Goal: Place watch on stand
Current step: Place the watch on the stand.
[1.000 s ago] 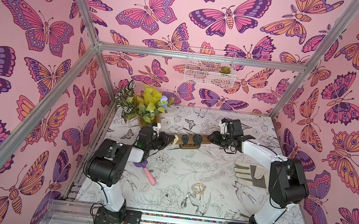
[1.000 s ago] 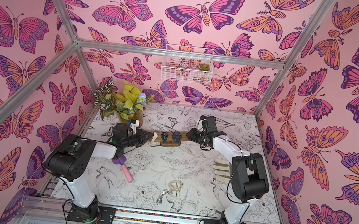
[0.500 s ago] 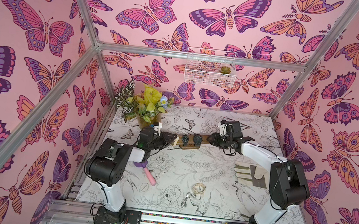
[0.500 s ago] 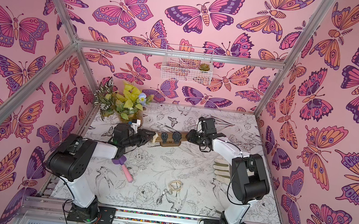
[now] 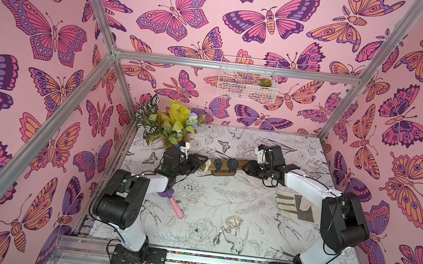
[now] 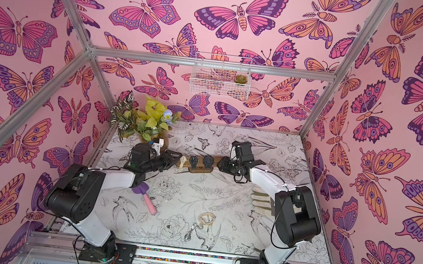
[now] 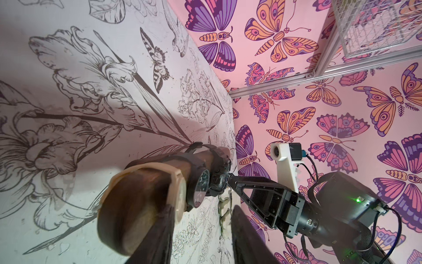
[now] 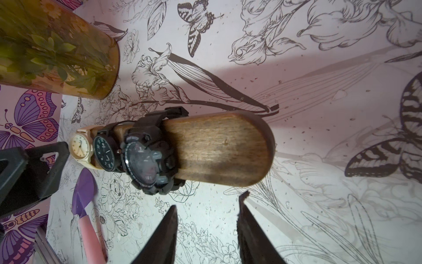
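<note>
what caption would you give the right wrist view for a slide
Cream watch, black-dial watch and chunky black watch strapped around the stand; open right gripper faces its bare end.

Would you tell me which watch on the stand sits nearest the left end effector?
The cream watch, at the stand end beside the left end effector; the slim watch and chunky watch are black, farther along.
</note>
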Robot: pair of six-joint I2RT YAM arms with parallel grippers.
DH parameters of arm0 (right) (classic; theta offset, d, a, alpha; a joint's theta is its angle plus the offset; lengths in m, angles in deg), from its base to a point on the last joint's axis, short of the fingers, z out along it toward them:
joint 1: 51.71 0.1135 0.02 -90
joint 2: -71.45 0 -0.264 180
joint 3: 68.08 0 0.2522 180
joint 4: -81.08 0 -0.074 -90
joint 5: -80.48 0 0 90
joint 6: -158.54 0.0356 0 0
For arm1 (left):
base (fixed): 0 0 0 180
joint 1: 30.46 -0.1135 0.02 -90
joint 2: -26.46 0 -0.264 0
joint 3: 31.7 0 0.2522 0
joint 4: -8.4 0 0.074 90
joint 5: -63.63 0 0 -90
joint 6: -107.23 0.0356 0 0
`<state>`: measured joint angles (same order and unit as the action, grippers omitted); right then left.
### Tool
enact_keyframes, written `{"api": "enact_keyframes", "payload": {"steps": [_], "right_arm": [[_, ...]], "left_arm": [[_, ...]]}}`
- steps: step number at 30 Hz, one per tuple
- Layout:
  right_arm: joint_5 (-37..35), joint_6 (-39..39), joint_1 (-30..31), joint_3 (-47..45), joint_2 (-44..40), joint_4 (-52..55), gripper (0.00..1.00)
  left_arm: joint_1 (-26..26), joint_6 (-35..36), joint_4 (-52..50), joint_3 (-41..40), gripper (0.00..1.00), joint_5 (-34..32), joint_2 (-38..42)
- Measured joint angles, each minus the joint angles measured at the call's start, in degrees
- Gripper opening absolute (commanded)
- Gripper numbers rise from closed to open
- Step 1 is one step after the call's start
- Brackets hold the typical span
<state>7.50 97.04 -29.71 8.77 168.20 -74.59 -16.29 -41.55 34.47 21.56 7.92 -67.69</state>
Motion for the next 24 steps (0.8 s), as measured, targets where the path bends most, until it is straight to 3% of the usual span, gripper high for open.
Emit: {"api": "enact_keyframes", "payload": {"steps": [11,14,16,18,20,24], "right_arm": [[-4.5,-2.2,0.0,3.9,-0.9,4.2,0.43],[-5.5,-2.6,-0.2,6.6,-0.9,4.3,0.42],[-6.0,-2.8,-0.3,8.3,-0.7,4.2,0.35],[-6.4,-2.9,-0.8,10.0,0.1,4.2,0.22],[-6.8,-3.0,-1.2,11.5,1.4,4.3,0.14],[-7.0,-3.0,-1.5,11.4,1.9,4.7,0.08]], "left_arm": [[0.7,4.7,-9.4,-0.5,0.33,-4.1,8.2],[2.0,5.8,-11.6,-0.7,0.25,-5.1,9.2],[2.9,6.4,-12.5,-1.0,0.17,-5.6,9.7],[4.2,6.9,-13.1,-1.4,0.07,-6.0,10.0],[5.9,7.6,-14.2,-1.6,0.05,-6.5,10.3],[9.8,9.4,-17.6,-1.7,0.05,-7.6,11.5]]}}
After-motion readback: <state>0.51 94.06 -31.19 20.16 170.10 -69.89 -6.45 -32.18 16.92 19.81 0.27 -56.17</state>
